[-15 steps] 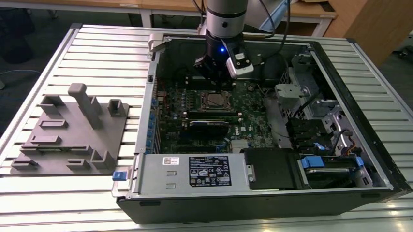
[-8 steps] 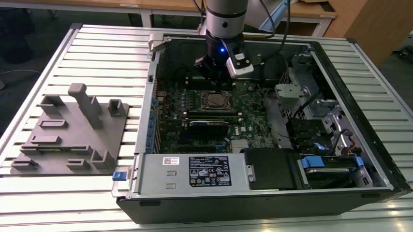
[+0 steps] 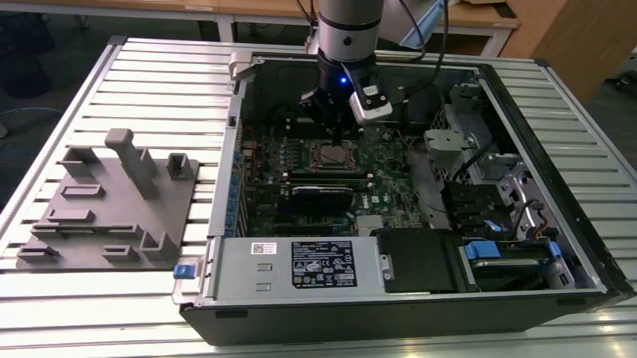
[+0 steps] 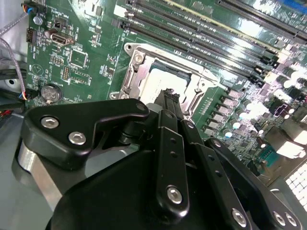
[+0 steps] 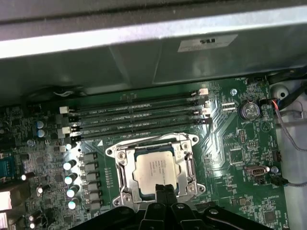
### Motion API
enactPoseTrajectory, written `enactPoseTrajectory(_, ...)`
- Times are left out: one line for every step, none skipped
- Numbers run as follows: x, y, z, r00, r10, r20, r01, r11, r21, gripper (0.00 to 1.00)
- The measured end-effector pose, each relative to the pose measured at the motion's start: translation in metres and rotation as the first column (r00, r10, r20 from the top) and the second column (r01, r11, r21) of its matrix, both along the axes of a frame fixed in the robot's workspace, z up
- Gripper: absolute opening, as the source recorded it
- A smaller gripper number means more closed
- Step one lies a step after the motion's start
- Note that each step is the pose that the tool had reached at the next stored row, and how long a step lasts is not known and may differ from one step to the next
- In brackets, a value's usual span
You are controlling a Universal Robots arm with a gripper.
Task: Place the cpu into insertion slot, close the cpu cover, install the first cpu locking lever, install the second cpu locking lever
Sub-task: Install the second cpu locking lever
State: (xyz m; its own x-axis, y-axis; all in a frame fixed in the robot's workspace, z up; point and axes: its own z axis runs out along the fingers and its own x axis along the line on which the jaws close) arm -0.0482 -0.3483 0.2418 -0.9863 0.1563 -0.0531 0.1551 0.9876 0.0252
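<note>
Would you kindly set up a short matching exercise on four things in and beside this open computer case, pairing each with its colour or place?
Things:
1. cpu
2. cpu cover
3. gripper
4. grey fixture block

Descriptions:
A. silver frame around the chip
B. outside the case, at the exterior view's left
C. pale square lying in the socket
D. black, fingertips at the chip's edge

Pairs: 1-C, 2-A, 3-D, 4-B

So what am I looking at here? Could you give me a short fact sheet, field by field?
setting: open computer case on a slatted table
arm: gripper low over the motherboard
cpu: lying in the insertion slot
cpu cover: closed around the chip
gripper fingers: together at the cpu's edge, holding nothing visible
beside the case: grey fixture block
</note>
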Motion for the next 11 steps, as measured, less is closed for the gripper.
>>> enactPoseTrajectory(0.0000,-0.0010,0.0000,1.0000,0.001,0.0000,-0.001,1.0000,0.0001,0.10)
enactPoseTrajectory(0.0000,-0.0020,0.0000,1.0000,0.001,0.0000,-0.001,1.0000,0.0001,0.10)
enactPoseTrajectory(0.0000,-0.0032,0.0000,1.0000,0.002,0.0000,-0.002,1.0000,0.0001,0.10)
enactPoseTrajectory(0.0000,-0.0044,0.0000,1.0000,0.002,0.0000,-0.002,1.0000,0.0001,0.10)
enactPoseTrajectory(0.0000,-0.0053,-0.0001,1.0000,0.003,0.0000,-0.003,1.0000,0.0001,0.10)
enactPoseTrajectory(0.0000,-0.0063,0.0000,1.0000,0.004,0.0000,-0.004,1.0000,0.0001,0.10)
enactPoseTrajectory(0.0000,-0.0073,-0.0001,1.0000,0.004,0.0000,-0.004,1.0000,0.0002,0.10)
enactPoseTrajectory(0.0000,-0.0084,-0.0001,1.0000,0.004,0.0000,-0.004,1.0000,0.0002,0.10)
enactPoseTrajectory(0.0000,-0.0096,0.0000,1.0000,0.005,0.0000,-0.005,1.0000,0.0001,0.10)
enactPoseTrajectory(0.0000,-0.0108,0.0000,1.0000,0.005,0.0000,-0.005,1.0000,0.0001,0.10)
enactPoseTrajectory(0.0000,-0.0121,0.0000,1.0000,0.006,0.0000,-0.006,1.0000,0.0001,0.10)
